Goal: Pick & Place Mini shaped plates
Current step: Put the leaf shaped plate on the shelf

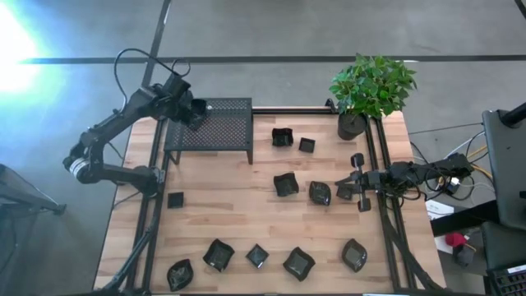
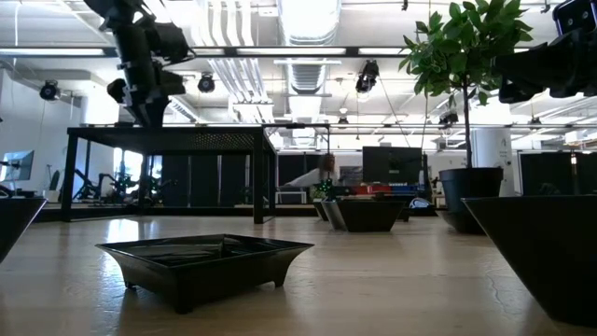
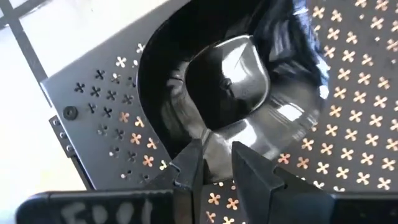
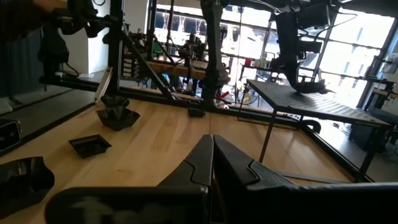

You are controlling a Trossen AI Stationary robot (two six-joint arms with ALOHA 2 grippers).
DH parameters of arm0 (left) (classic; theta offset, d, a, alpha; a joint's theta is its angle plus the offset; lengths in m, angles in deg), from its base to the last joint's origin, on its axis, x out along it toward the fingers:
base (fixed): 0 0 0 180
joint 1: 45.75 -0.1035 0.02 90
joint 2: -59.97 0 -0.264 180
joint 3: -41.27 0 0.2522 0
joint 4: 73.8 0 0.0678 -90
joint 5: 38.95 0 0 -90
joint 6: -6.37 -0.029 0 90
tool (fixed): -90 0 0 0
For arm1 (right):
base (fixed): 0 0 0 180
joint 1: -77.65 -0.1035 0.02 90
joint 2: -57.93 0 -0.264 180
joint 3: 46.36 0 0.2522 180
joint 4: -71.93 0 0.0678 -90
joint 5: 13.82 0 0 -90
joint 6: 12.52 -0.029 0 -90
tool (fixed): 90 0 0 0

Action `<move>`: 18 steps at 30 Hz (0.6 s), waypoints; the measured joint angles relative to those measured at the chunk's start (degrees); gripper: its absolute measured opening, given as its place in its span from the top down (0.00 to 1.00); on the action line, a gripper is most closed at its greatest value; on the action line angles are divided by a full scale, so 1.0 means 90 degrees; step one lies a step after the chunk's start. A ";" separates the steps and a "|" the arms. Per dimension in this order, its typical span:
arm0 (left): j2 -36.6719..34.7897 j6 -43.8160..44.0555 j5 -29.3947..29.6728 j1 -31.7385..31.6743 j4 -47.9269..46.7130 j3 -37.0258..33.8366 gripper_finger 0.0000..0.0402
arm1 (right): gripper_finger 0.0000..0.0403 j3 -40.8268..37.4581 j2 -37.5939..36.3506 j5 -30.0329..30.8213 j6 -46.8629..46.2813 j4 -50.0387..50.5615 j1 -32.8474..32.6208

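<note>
- The left tool [image 1: 194, 113] is positioned over the left end of the black perforated stand [image 1: 222, 130], at the far-left part of the table [image 1: 246, 222].
- In the left wrist view, the fingers [image 3: 189, 163] of this tool are closing on the rim of a glossy rounded plate [image 3: 230, 74], which is resting on the stand's perforated top; the jaws are standing only slightly apart, with the rim between them.
- The remaining mini shaped plates are lying scattered on the table: one small square plate [image 1: 175, 200] near the left edge, a row of five along the near edge from the leaf-shaped plate [image 1: 179, 273] to the rounded plate [image 1: 354, 255], two plates [image 1: 283, 137] just right of the stand, and two more [image 1: 286, 184] at the centre.
- The potted plant [image 1: 370, 90] is standing at the far-right corner of the table.
- The right tool [image 1: 348, 191] is hovering above the right edge of the table, fingers [image 4: 208, 163] pressed fully together and holding nothing, with a dark plate [image 1: 320, 193] just beside its tip.
</note>
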 joint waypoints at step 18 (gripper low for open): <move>0.0000 -0.0012 0.0482 -0.0010 0.0104 0.0117 0.81 | 0.98 0.0000 0.0002 -0.0001 0.0000 0.0000 0.0001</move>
